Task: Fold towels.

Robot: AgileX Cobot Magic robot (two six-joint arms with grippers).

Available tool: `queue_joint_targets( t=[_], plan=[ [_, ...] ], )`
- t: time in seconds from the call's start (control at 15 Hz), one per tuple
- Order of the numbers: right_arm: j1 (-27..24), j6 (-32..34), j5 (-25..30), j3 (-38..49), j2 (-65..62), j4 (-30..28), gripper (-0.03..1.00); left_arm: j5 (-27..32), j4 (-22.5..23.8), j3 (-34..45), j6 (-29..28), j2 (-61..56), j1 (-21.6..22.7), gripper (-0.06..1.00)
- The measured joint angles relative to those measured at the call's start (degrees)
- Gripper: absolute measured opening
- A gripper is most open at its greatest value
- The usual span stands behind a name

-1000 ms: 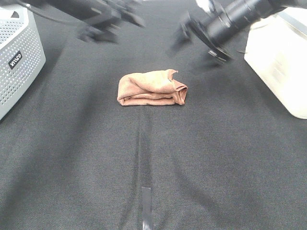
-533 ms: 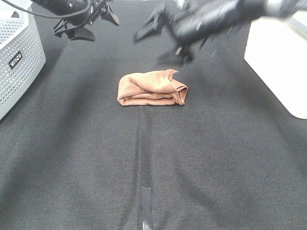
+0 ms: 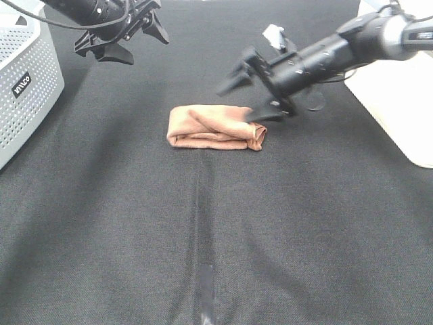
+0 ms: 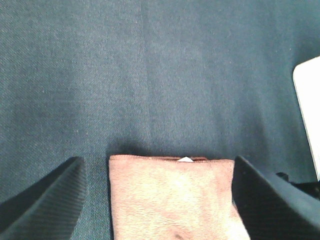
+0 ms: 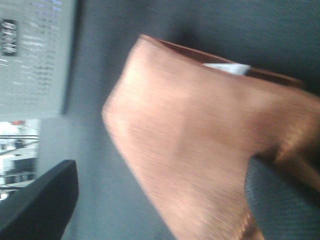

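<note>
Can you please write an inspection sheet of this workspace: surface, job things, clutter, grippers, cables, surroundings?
Surface: black cloth covers the table, with a short strip of tape near the front edge.
Job's things: one brown towel lies folded in a bundle near the middle; a small white tag shows at one edge.
Clutter: nothing seen.
Grippers: the left gripper is open, high and apart from the towel. The right gripper is open, just above the towel's right end.
Cables: a black cable runs along the left arm.
Surroundings: a grey perforated basket at the left, a white container at the right.
</note>
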Motion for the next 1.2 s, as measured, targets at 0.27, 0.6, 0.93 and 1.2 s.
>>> queue_joint_targets(
  t=[0.27, 0.6, 0.93, 1.2],
  plan=[
    [-0.1, 3.3, 1.9, 0.0, -1.9, -9.8, 0.85, 5.3, 0.9, 0.0, 2.2, -0.6, 0.0, 0.76],
    [-0.1, 10.3, 8.0, 0.0, -12.0, -21.0, 0.85, 13.9, 7.4, 0.0, 5.0, -6.5, 0.0, 0.76],
    [-0.1, 17.6, 9.3, 0.4, -22.6, -31.1, 0.85, 23.2, 22.5, 0.0, 4.2, -15.1, -0.2, 0.76],
    [-0.1, 19.4, 9.3, 11.6, -35.5, -37.1, 0.85, 27.7, 27.0, 0.2, 3.4, -21.5, -0.8, 0.76]
  ],
)
